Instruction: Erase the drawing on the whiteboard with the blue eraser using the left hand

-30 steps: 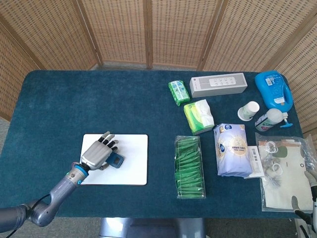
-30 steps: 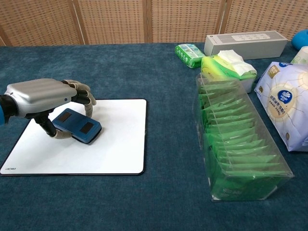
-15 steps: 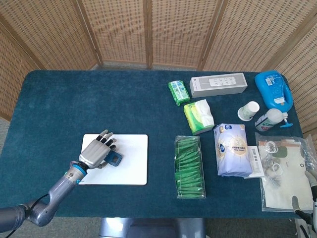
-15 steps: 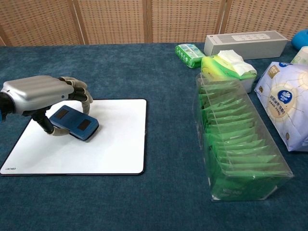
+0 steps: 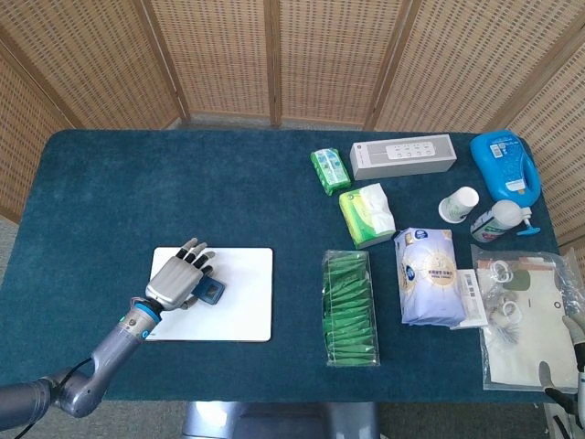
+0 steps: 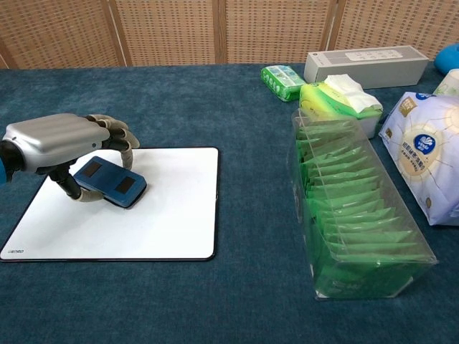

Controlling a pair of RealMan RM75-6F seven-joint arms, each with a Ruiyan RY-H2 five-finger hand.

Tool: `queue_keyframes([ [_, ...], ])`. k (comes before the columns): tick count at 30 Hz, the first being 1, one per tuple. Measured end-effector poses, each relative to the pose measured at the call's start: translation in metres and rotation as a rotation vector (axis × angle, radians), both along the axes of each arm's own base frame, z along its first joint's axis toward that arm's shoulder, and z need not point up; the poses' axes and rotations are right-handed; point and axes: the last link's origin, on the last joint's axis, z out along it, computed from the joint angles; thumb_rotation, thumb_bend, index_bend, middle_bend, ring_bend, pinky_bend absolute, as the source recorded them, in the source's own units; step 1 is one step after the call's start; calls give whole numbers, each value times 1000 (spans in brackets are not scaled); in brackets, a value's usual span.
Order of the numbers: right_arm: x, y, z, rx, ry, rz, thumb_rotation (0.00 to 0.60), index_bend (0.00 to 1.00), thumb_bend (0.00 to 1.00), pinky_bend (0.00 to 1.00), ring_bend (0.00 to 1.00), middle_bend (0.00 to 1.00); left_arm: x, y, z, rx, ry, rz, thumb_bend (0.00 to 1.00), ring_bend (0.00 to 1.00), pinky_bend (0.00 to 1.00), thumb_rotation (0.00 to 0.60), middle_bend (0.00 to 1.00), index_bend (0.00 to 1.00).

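Observation:
The white whiteboard lies flat on the blue table at the front left; no drawing shows on its visible surface. My left hand grips the blue eraser, holding it flat on the board's upper left part, thumb on the near side and fingers curled over the far side. The right hand shows only as a sliver at the lower right corner of the head view, its state unreadable.
To the right stand a clear box of green packets, a white-blue tissue pack, green tissue packs, a grey box, a blue jug, a paper cup and a plastic bag.
The left hand with the eraser slid a little to the left and towards the board's far edge, and is still moving. Nothing else moved.

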Motion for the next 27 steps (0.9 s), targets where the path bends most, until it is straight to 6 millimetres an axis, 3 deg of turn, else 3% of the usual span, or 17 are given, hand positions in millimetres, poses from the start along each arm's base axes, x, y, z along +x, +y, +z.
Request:
queue_keyframes([
  [15, 1, 1, 0, -2, -2, 2, 600, 113, 401, 72, 0, 118, 28, -34, 3, -99, -17, -95, 363, 0, 0, 600, 182, 846],
  [27, -2, 1, 0, -5, -6, -3, 600, 113, 402, 72, 0, 118, 26, 0, 5, 6, -63, -39, 363, 0, 0, 600, 174, 847],
])
